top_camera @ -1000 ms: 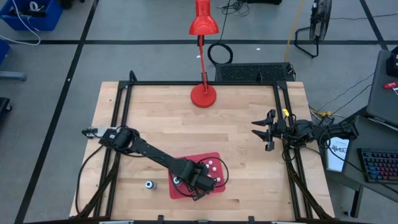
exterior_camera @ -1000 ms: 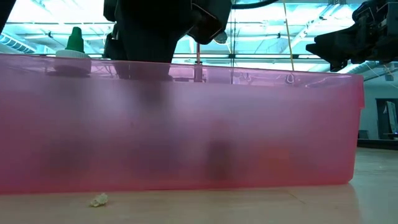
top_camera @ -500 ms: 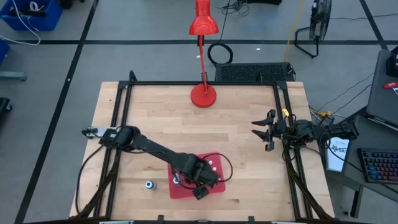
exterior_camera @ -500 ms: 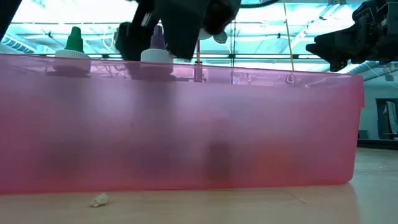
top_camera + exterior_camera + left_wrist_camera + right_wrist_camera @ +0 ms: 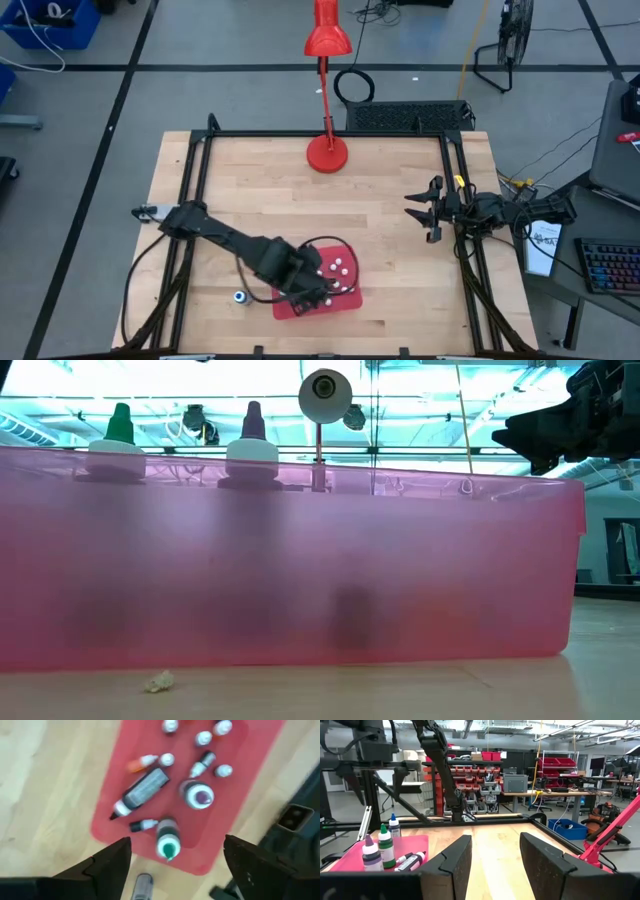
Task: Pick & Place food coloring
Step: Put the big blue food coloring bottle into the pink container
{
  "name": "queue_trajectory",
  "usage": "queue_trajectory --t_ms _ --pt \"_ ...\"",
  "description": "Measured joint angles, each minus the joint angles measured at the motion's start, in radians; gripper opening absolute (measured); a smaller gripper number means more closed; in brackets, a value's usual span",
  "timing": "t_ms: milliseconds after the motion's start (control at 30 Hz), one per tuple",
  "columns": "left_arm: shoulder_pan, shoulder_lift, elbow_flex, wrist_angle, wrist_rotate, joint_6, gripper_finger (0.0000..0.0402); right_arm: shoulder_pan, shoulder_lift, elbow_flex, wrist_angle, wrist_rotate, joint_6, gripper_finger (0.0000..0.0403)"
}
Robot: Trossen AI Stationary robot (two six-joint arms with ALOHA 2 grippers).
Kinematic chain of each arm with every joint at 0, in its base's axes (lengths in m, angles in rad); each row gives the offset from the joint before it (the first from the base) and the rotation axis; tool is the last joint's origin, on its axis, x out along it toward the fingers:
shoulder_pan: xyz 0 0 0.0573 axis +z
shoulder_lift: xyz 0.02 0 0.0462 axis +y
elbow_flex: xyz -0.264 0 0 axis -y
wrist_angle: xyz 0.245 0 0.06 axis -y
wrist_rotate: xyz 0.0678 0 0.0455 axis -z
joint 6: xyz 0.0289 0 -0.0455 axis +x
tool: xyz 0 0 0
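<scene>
The red tray [image 5: 345,302] lies near the table's near edge and holds several small food coloring bottles. A purple-tipped bottle [image 5: 200,797] and a teal-tipped one [image 5: 167,845] stand upright on their bases. A dark bottle [image 5: 142,790] and an orange-red tipped one [image 5: 142,762] lie on their sides. Another bottle [image 5: 240,296] sits on the wood left of the tray. My left gripper [image 5: 176,845] hangs open above the tray's near left part, pointing down, with nothing between its fingers. My right gripper [image 5: 428,212] waits open at the table's right edge.
A red desk lamp stands with its base [image 5: 327,153] at the table's far edge. Black frame rails [image 5: 195,200] run along the table's sides. In the low view the tray's pink wall [image 5: 300,560] fills the picture, and a small crumb [image 5: 158,680] lies before it.
My left gripper has let go of the purple-tipped bottle and risen straight up out of the tray, drifting slightly toward the table's left edge. The bottle stays standing upright in the tray beside the teal-tipped one.
</scene>
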Motion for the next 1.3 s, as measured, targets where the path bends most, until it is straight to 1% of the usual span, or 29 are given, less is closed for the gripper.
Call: queue_trajectory --t_ms 100,267,367,533,667,733,900,1000,1033,1100,1167,1300 --pt "-0.035 -0.037 -0.026 0.013 -0.054 -0.096 0.0296 0.000 0.003 0.000 -0.005 0.000 0.000 0.0155" --pt "-0.107 -0.058 -0.108 0.006 -0.063 -0.189 0.0272 0.000 0.003 0.000 -0.003 0.000 0.000 0.0155" --pt "-0.148 -0.060 -0.168 0.011 -0.046 -0.248 0.0259 0.000 0.003 0.000 -0.004 0.000 0.000 0.0155" --pt "-0.212 -0.062 -0.289 0.009 0.022 -0.370 0.0238 0.000 0.003 0.000 -0.003 0.000 0.000 0.0155" --pt "-0.245 -0.126 -0.398 0.008 0.058 -0.479 0.0228 0.000 0.002 0.000 -0.003 0.000 0.000 0.0155" --pt "-0.257 -0.178 -0.444 0.006 0.027 -0.514 0.0228 0.000 0.003 0.000 -0.004 0.000 0.000 0.0155" --pt "-0.282 -0.365 -0.564 0.008 -0.126 -0.591 0.0234 0.000 0.003 0.000 -0.003 0.000 0.000 0.0155" --pt "-0.293 -0.496 -0.653 0.008 -0.212 -0.722 0.0234 0.000 0.003 0.000 -0.003 0.000 0.000 0.0155" --pt "-0.295 -0.532 -0.685 0.009 -0.220 -0.773 0.0234 0.000 0.003 0.000 -0.003 0.000 0.000 0.0155" --pt "-0.299 -0.588 -0.753 0.015 -0.190 -0.844 0.0234 0.000 0.003 0.000 -0.003 0.000 0.000 0.0155" --pt "-0.300 -0.619 -0.821 0.039 -0.130 -0.884 0.0234 0.000 0.003 0.000 -0.003 0.000 0.000 0.0155" --pt "-0.290 -0.645 -0.929 0.149 -0.038 -0.886 0.0236 0.000 0.003 0.000 -0.003 0.000 0.000 0.0155"
